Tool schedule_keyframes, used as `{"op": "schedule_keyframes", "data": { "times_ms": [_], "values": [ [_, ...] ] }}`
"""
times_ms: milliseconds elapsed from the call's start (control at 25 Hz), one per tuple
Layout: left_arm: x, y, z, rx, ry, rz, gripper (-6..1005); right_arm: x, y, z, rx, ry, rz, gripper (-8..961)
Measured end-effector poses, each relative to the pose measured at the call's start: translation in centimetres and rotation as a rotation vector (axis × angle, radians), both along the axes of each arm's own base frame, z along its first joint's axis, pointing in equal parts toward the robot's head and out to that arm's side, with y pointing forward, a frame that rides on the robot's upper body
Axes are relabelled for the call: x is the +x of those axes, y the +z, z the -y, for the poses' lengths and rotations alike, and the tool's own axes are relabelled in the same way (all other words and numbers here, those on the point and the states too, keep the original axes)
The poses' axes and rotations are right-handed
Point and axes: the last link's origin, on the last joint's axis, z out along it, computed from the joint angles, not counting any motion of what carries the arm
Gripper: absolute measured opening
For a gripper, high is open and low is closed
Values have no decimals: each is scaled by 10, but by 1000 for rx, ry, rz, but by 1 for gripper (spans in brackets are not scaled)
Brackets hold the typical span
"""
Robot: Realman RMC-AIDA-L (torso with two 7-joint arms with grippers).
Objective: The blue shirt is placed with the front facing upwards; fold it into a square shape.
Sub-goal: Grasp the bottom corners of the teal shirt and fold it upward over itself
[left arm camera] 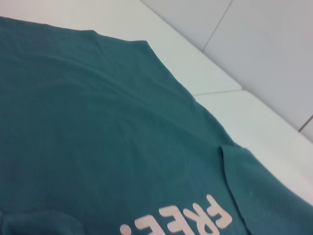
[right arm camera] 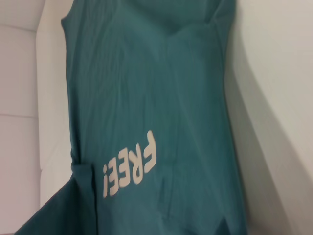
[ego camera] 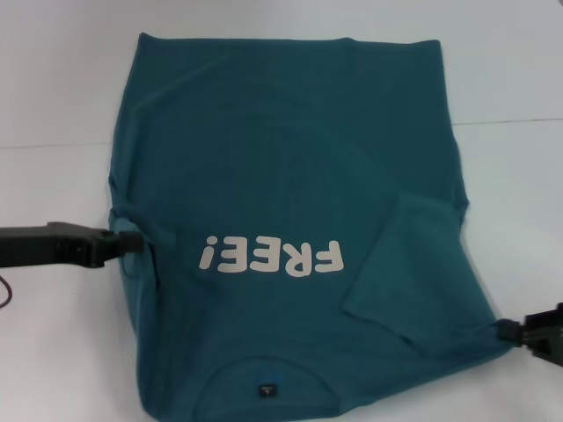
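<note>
The blue shirt (ego camera: 281, 185) lies front up on the white table, its collar (ego camera: 268, 387) nearest me and the off-white "FREE!" print (ego camera: 271, 255) reading upside down. One sleeve (ego camera: 409, 272) is folded in over the body on the right side. My left gripper (ego camera: 134, 242) is at the shirt's left edge beside the print, shut on bunched cloth there. My right gripper (ego camera: 510, 332) is at the near right corner, shut on fabric that is drawn out to a point. The left wrist view shows the shirt (left arm camera: 107, 132) and the right wrist view shows the shirt (right arm camera: 161, 98), without fingers.
The white table (ego camera: 62, 105) extends around the shirt on all sides, with a seam line (ego camera: 510, 121) running across it behind the shirt's middle. A thin dark cable (ego camera: 5, 292) hangs under my left arm.
</note>
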Motion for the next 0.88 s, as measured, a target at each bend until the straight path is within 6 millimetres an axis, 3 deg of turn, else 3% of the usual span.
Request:
{"op": "schedule_keyframes", "data": {
  "times_ms": [400,640,880],
  "values": [
    [4,3,7,-26,123,141,3,26,50,-1,31,-37,57,57],
    [-4,1,21,-66,170,168,3,24,63,-7,39,-11,72,58],
    [-24,8,38,-61,231,192,3,27,72,-7,68,-16,78,57]
  ]
}}
